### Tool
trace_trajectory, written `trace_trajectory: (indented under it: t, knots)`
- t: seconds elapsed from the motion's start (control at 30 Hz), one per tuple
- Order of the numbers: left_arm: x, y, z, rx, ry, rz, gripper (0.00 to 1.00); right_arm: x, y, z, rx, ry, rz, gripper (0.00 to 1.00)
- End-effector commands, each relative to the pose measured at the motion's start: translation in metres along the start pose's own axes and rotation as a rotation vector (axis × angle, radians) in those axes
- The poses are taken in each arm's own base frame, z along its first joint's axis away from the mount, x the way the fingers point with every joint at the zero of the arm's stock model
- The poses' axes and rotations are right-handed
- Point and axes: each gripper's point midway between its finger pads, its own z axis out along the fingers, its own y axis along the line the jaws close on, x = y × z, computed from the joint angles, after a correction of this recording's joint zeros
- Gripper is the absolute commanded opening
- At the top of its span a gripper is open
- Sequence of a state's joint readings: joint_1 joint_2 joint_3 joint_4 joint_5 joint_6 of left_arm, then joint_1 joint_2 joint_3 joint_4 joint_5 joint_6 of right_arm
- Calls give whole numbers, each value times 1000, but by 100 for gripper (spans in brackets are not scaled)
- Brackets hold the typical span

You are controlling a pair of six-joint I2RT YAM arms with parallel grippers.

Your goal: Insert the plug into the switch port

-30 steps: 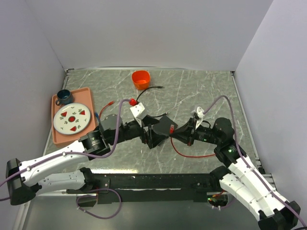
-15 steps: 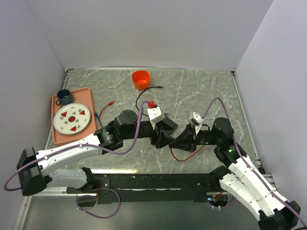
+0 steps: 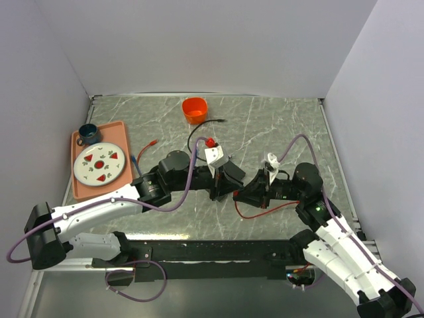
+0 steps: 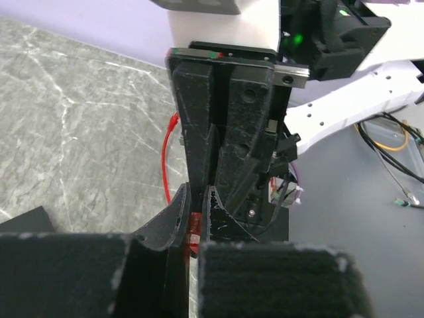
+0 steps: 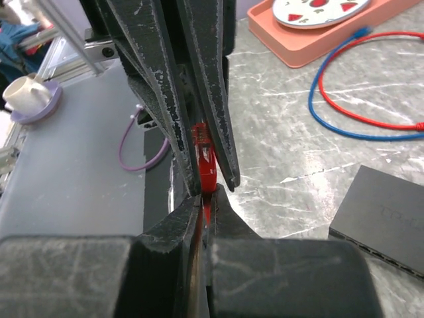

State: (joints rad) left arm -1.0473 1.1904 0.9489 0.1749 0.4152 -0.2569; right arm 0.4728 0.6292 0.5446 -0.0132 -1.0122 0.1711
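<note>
The red plug (image 5: 204,156) sits between the fingers (image 5: 156,79) of my left gripper (image 4: 197,199), which is shut on it; it also shows as a red sliver, the plug (image 4: 193,233). My right gripper (image 5: 209,195) meets it tip to tip, its jaws shut on the red cable just behind the plug. Over the table's middle the left gripper (image 3: 232,189) and right gripper (image 3: 244,193) touch, and the red cable (image 3: 262,213) loops below them. The black switch (image 5: 387,218) lies flat beside them, with much of the switch (image 4: 26,222) visible; its port is too small to make out.
An orange cup (image 3: 195,109) stands at the back centre, with a black cable (image 3: 199,129) near it. A pink tray (image 3: 78,140) at the left holds a plate and a blue mug (image 3: 88,134). Loose red and blue cables (image 5: 344,112) lie by the tray.
My left gripper swung right from open, met the right gripper and shut on the plug. The right jaws, shut before, are still shut.
</note>
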Motion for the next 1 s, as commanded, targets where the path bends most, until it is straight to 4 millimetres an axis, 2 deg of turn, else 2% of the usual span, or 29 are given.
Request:
trace_trajectory:
  t: [0.0, 0.07, 0.1, 0.2, 0.23, 0.27, 0.4, 0.43, 0.5, 0.53, 0.57, 0.97]
  knots:
    - [-34, -3, -6, -27, -111, -29, 1, -27, -19, -4, 169, -59, -1, 38]
    - [-39, 0, -8, -57, -130, -53, 1, -30, -28, -7, 230, -75, -4, 44]
    - [-42, 3, -8, -81, -144, -87, 1, -33, -32, -10, 269, -84, 0, 66]
    - [-50, 24, -12, -224, -183, -178, 1, -46, -46, -23, 412, -141, 20, 89]
    - [-53, 40, -15, -317, -205, -205, 1, -47, -49, -28, 456, -148, 34, 91]
    - [-54, 47, -17, -360, -213, -231, 1, -51, -55, -34, 508, -163, 30, 91]
    - [-56, 72, -24, -545, -246, -380, 1, -72, -48, -50, 568, -248, -13, 90]
    - [-51, 78, -25, -583, -235, -407, 1, -75, -45, -53, 569, -267, -24, 89]
    - [-48, 92, -28, -695, -250, -479, 1, -81, -41, -53, 560, -292, -28, 87]
    - [-38, 96, -30, -743, -215, -497, 1, -81, -40, -51, 549, -291, -27, 85]
    - [-38, 102, -32, -792, -222, -508, 1, -84, -40, -50, 545, -301, -20, 80]
    - [-41, 100, -9, -783, -216, -574, 1, -94, -40, -27, 496, -320, -17, 76]
